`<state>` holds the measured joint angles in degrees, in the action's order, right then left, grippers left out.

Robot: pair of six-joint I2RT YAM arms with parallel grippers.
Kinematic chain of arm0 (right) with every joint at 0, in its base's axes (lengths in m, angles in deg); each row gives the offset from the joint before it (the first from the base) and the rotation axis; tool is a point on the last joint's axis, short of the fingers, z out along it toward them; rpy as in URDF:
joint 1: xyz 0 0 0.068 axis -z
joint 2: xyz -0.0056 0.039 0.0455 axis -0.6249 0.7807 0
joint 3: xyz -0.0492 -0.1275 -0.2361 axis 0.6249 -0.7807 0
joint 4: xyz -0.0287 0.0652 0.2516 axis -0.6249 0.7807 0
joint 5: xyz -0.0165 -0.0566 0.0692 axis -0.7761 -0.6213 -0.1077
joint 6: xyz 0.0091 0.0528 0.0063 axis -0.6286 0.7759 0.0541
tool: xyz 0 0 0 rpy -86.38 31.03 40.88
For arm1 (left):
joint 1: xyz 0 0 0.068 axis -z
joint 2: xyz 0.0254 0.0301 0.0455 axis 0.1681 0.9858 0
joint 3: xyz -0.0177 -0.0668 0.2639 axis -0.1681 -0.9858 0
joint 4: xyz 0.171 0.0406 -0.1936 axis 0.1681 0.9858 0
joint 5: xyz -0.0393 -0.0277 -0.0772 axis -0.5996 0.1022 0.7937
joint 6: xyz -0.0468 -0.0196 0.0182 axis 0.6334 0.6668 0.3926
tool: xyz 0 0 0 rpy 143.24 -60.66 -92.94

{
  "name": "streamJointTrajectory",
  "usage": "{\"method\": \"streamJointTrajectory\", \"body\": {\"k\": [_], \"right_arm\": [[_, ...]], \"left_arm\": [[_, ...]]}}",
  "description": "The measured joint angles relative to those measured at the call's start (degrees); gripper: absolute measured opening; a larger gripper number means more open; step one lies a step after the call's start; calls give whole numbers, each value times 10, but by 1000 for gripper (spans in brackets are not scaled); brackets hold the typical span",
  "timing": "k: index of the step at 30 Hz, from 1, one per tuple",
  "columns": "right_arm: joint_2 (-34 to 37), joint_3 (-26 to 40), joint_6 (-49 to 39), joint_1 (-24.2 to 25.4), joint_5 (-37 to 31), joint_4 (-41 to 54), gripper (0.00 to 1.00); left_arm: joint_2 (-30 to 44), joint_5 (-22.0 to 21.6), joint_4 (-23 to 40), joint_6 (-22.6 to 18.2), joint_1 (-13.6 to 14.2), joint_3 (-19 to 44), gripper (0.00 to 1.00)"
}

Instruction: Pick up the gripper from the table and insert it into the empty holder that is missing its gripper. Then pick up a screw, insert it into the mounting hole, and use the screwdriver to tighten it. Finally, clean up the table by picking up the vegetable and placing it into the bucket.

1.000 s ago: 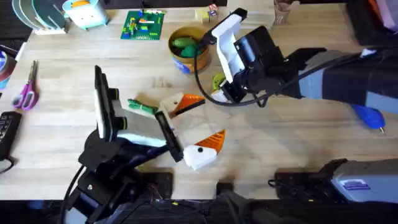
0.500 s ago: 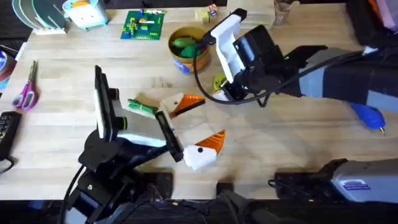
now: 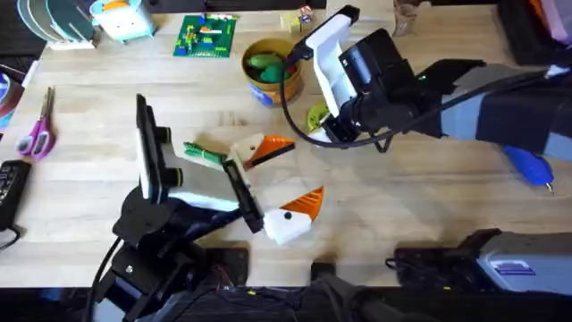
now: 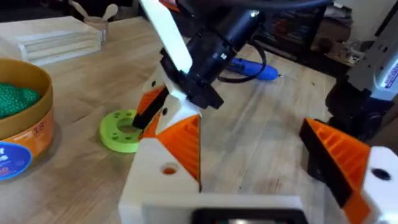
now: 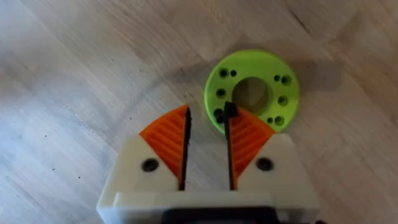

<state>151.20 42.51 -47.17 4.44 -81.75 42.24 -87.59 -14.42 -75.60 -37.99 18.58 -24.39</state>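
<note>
Right gripper (image 5: pixel 207 140) hovering at yellow-green disc (image 5: pixel 252 92), holding nothing.
Left gripper (image 3: pixel 279 183) sitting open on table (image 3: pixel 420 206), fingers wide apart.

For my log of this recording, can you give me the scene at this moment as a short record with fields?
right gripper: low over the green disc
left gripper: open, holding nothing, apart from the disc
green stalk: lying on the table beside the left arm, not in the bucket
bucket: upright at the back, something green inside
screwdriver: lying near the table's right edge, untouched
scissors: flat at the left edge
</note>
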Motion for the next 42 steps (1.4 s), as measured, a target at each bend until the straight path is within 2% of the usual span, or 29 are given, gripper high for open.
{"method": "streamJointTrajectory", "body": {"k": [20, 27, 32, 42], "right_arm": [[24, 1, -4, 0, -4, -1, 364], [25, 2, -5, 0, -9, -3, 216], [25, 2, -6, 0, -9, -5, 19], [9, 24, -6, 0, -10, 10, 7]], "left_arm": [[0, 0, 0, 0, 0, 0, 992], [0, 0, 0, 0, 0, 0, 993], [0, 0, 0, 0, 0, 0, 993], [0, 0, 0, 0, 0, 0, 993]]}}
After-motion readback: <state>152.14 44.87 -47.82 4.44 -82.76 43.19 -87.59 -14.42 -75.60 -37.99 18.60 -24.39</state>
